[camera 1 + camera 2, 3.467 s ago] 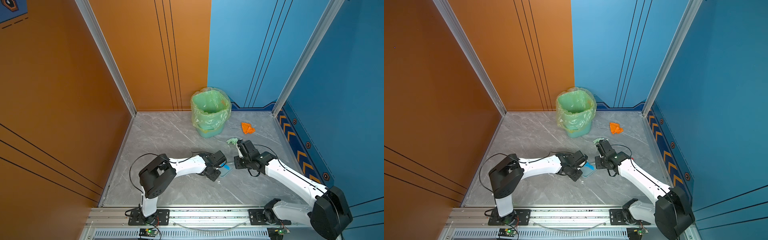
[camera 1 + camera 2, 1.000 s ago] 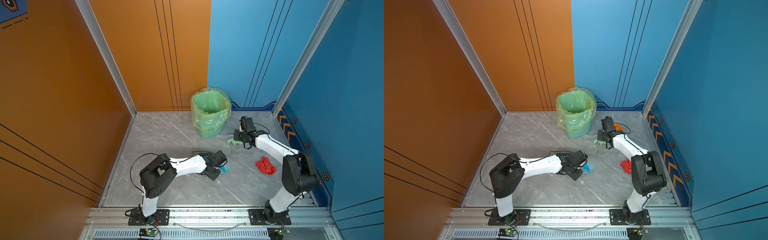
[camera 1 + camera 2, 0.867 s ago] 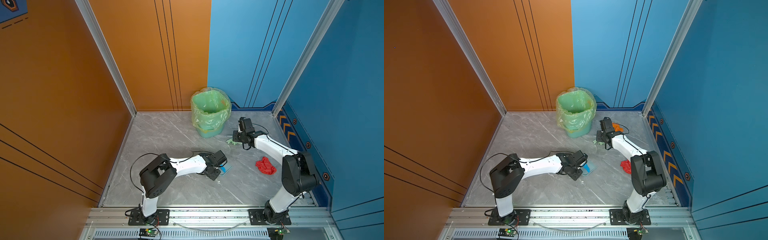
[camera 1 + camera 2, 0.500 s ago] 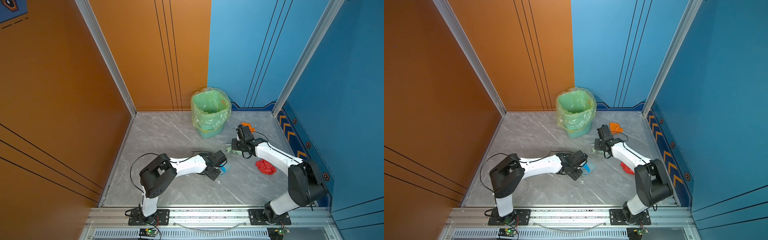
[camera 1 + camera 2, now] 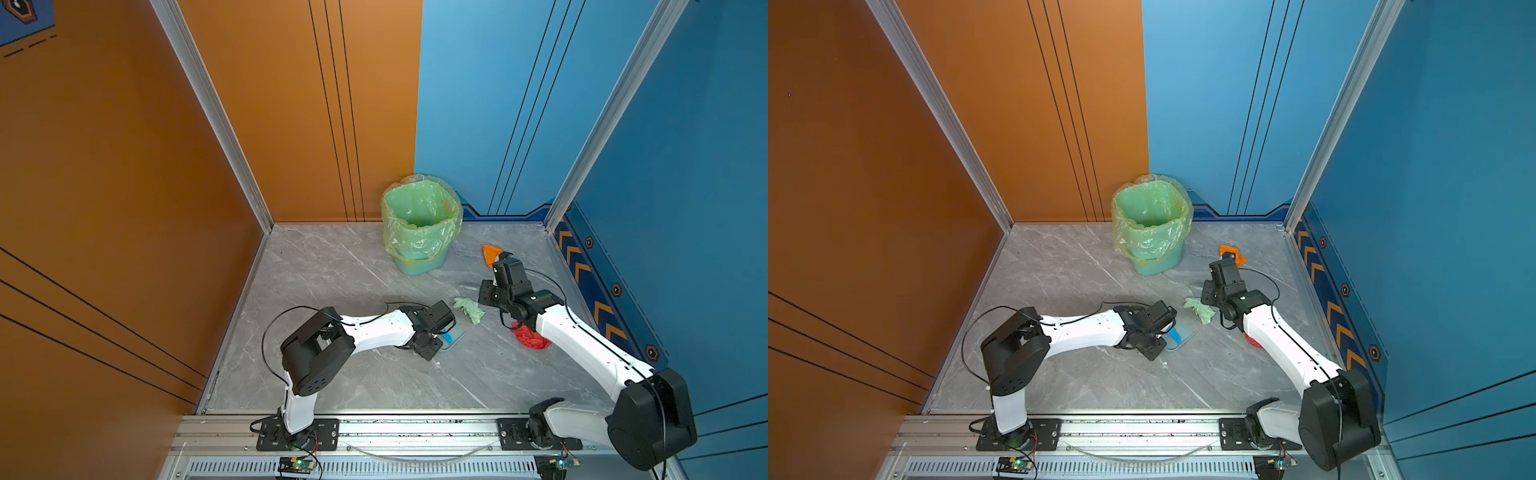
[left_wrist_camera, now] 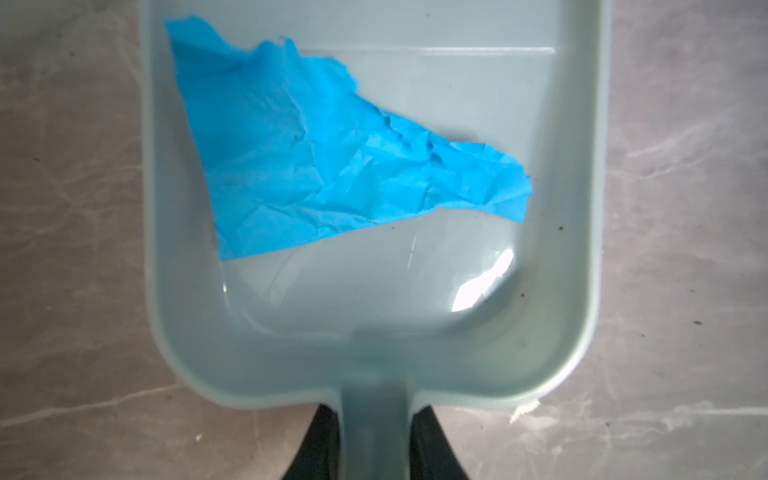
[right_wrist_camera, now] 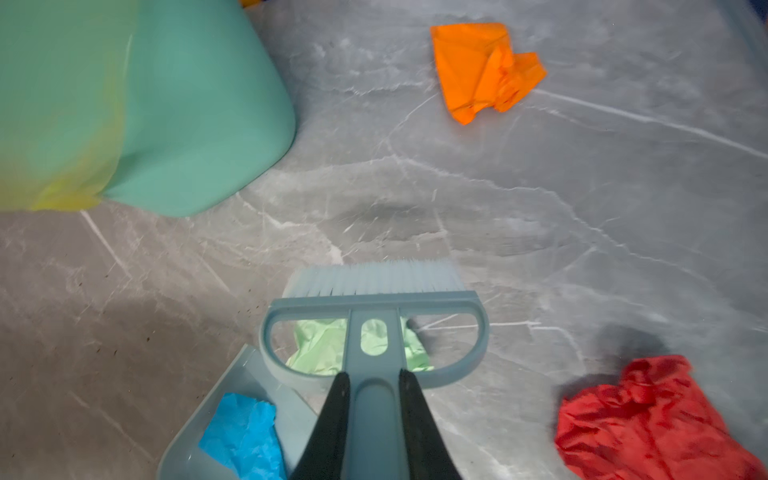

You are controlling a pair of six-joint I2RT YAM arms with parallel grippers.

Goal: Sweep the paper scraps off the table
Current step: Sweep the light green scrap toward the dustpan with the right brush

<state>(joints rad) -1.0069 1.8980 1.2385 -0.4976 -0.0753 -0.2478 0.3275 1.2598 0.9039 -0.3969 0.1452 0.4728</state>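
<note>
Grey marble table (image 7: 540,208): dustpan (image 6: 374,291) in one gripper, brush (image 7: 374,299) in the other, paper scraps (image 5: 469,309) lying around both.
Left gripper (image 6: 376,415) is clamped on the handle of the pale dustpan, which rests on the table, and a bright blue scrap (image 6: 311,158) lies inside the pan just ahead of the fingertips. Right gripper (image 7: 374,378) is closed round the handle of the white-bristled brush. The pale green scrap (image 7: 320,349) lies under the brush frame, between the bristles and the fingers, close to the dustpan's open lip. An orange scrap (image 7: 478,70) lies well ahead of the bristles and apart from them, near a green bin (image 7: 199,124). The red scrap (image 7: 644,419) lies on the table back beside the right gripper, partly under that arm's forearm in both top views.
</note>
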